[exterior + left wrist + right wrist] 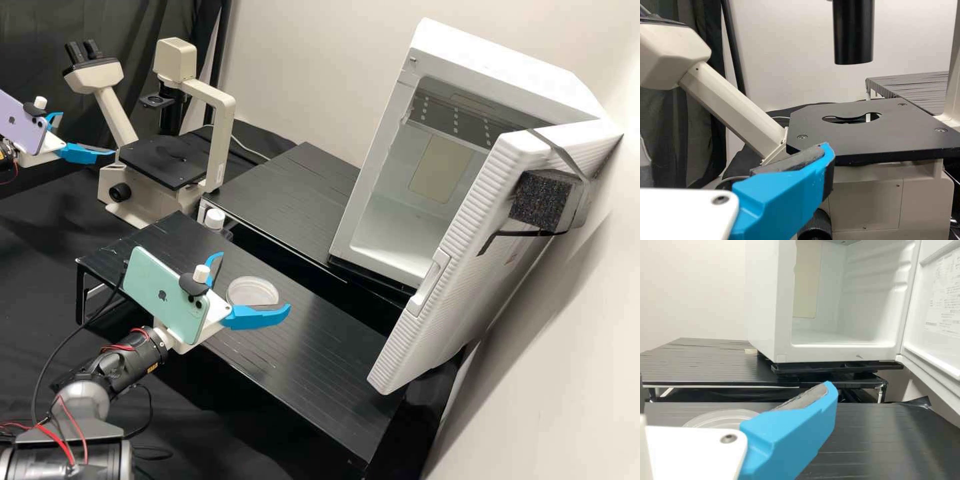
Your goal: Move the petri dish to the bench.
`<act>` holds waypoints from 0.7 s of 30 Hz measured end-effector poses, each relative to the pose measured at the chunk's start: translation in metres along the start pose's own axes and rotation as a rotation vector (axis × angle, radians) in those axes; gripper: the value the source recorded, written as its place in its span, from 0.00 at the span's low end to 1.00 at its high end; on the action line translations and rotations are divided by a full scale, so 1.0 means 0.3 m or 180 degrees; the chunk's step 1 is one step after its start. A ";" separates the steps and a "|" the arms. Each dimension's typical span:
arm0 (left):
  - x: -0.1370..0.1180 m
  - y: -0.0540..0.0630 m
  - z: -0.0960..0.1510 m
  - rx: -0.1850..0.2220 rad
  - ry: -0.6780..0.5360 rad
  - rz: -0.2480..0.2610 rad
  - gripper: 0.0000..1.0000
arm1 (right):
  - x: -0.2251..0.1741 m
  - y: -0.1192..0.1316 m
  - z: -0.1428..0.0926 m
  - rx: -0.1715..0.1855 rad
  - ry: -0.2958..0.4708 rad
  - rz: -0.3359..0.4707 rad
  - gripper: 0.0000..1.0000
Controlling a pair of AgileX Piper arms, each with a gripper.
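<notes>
The clear round petri dish lies flat on the black front bench. My right gripper is open over that bench, its fingers on either side of the dish in the high view; whether they touch it I cannot tell. In the right wrist view, the dish is partly hidden by the white part of my right gripper. At the far left of the high view, my left gripper stands open and empty near the microscope. One blue finger of my left gripper shows before the stage in the left wrist view.
A microscope stands at the back left. A white-capped bottle is by the front bench's back edge. The white incubator, its door open, sits on the rear bench at right.
</notes>
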 end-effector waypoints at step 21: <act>0.000 0.000 0.000 0.0000 0.0000 0.0000 1.00 | 0.002 0.006 0.005 0.0356 -0.0030 0.0049 1.00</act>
